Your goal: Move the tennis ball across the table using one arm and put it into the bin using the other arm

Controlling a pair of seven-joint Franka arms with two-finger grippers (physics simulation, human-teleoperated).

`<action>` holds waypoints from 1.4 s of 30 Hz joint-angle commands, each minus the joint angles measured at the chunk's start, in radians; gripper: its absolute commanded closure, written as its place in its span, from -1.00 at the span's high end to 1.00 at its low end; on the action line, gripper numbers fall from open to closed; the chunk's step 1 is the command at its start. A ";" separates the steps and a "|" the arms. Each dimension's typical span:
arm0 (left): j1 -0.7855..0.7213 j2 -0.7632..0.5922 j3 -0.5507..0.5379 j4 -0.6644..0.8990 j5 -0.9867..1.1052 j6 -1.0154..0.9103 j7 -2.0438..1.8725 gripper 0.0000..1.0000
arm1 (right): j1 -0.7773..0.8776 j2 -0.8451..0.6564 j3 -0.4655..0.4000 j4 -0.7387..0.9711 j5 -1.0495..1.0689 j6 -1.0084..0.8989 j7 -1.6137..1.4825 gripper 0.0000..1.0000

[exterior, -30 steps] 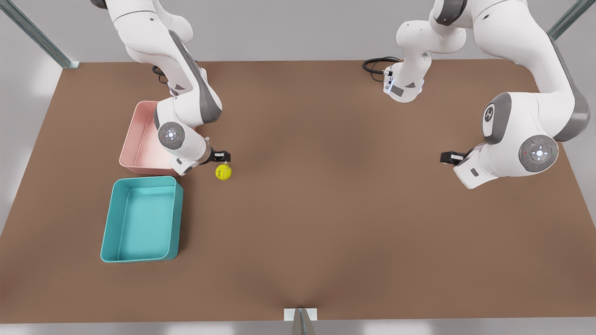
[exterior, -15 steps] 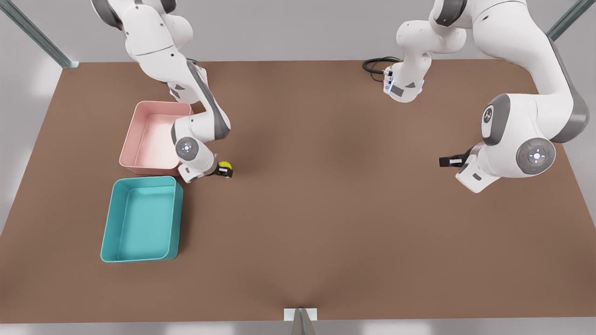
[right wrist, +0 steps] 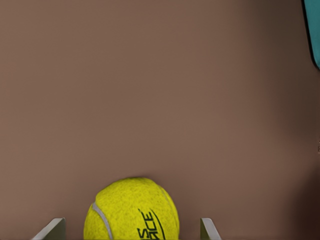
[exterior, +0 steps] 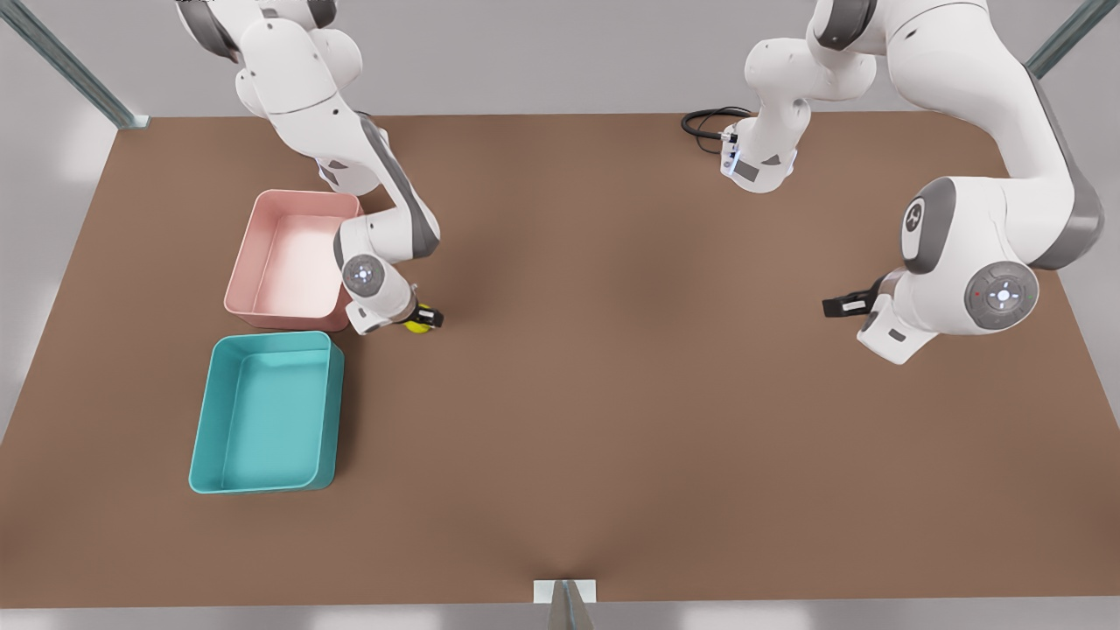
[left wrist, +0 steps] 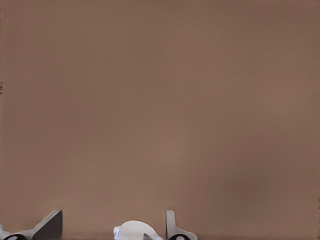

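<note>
While the tennis ball (exterior: pixel 418 325) rests on the tabletop (exterior: pixel 612 394) left of centre in the front view, the right gripper (exterior: pixel 425 318) straddles it, fingers (right wrist: pixel 209 229) spread, unclenched; the left gripper (exterior: pixel 838 305) waits, parted, at right.

Yellow-green tennis ball (exterior: pixel 418 325) (black lettering) on brown table (exterior: pixel 612 394)

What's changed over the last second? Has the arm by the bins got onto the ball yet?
The right gripper has come down around the tennis ball; its fingers flank it, still apart. The left gripper drifted slightly. The ball, pink bin and teal bin have not moved.
</note>
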 commanded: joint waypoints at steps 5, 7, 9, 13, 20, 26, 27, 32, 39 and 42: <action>0.006 -0.006 -0.007 0.004 -0.003 -0.026 -0.131 1.00 | 0.009 0.047 0.002 0.002 0.024 0.047 0.019 1.00; 0.004 -0.015 -0.014 0.005 -0.006 -0.024 -0.132 1.00 | 0.010 0.052 0.005 0.002 0.027 0.047 0.019 1.00; 0.001 -0.015 -0.016 0.005 -0.006 -0.018 -0.131 1.00 | 0.012 0.058 0.006 0.002 0.027 0.049 0.018 1.00; 0.004 -0.015 -0.028 0.004 -0.006 -0.021 -0.132 1.00 | 0.007 0.076 0.018 0.002 0.030 0.055 0.016 1.00; -0.004 -0.011 -0.030 0.004 -0.006 -0.020 -0.137 1.00 | 0.002 0.075 0.018 0.005 0.077 0.053 -0.037 1.00; -0.004 -0.008 -0.030 0.004 -0.007 -0.018 -0.137 1.00 | 0.002 0.078 0.018 0.013 0.088 0.052 -0.050 0.60; -0.004 -0.008 -0.028 0.004 -0.007 -0.020 -0.137 1.00 | -0.002 0.072 0.018 0.011 0.090 0.050 -0.053 0.55; -0.002 -0.005 -0.030 0.004 -0.006 -0.020 -0.137 1.00 | -0.018 0.055 0.018 0.013 0.102 0.049 -0.062 0.26; -0.004 -0.014 -0.056 0.011 -0.007 -0.110 -0.135 1.00 | -0.047 -0.031 0.012 0.100 0.107 -0.048 -0.195 0.24; 0.001 -0.011 -0.086 0.083 -0.004 -0.128 -0.131 1.00 | -0.157 -0.037 0.005 0.248 0.091 -0.203 -0.412 0.24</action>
